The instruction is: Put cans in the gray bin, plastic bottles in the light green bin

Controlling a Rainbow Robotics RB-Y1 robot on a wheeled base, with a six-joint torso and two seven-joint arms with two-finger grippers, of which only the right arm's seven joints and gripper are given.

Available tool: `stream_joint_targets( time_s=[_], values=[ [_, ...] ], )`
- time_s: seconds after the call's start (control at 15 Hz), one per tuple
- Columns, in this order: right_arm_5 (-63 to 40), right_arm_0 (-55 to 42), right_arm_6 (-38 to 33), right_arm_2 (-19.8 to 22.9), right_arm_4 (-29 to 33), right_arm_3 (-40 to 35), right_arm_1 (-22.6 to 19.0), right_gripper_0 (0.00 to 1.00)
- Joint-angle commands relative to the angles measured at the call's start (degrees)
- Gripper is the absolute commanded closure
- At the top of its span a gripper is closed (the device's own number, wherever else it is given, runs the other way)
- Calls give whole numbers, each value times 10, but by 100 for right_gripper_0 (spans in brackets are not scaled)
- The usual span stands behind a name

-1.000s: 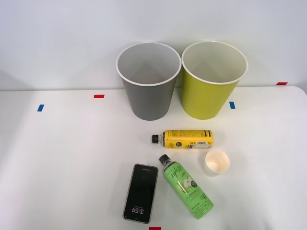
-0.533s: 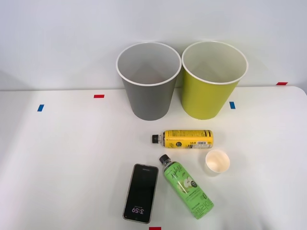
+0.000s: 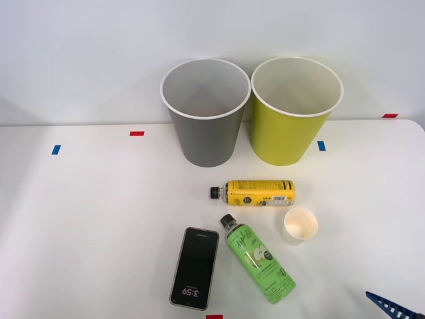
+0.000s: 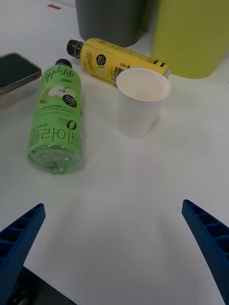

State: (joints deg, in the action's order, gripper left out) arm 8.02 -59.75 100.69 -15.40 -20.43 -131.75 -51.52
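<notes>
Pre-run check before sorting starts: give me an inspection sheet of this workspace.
Surface: white table, with red and blue tape marks.
Job's things: gray bin and light green bin upright side by side at the back. Green-label bottle and yellow-label bottle both lying on their sides, capped, apart from each other.
Clutter: white paper cup upright to the right of the bottles; phone flat, screen lit, beside the green-label bottle.
Grippers: right end effector open, holding nothing, over bare table short of the cup; a blue fingertip shows at the front view's lower right corner.
Cables: nothing seen.
Surroundings: plain white wall.
</notes>
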Motion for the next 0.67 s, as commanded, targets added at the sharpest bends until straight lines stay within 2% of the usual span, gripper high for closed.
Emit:
stream_joint_targets(
  time_s=[0.07,0.33,0.53,0.67],
  values=[
    [-142,25,-8,21,-54,-90,-65,0],
    [-339,90,-50,39,-64,-179,-85,0],
    [-477,177,-140,12,-32,-182,-104,0],
    [-527,247,-203,-27,-25,-182,-111,0]
  ],
)
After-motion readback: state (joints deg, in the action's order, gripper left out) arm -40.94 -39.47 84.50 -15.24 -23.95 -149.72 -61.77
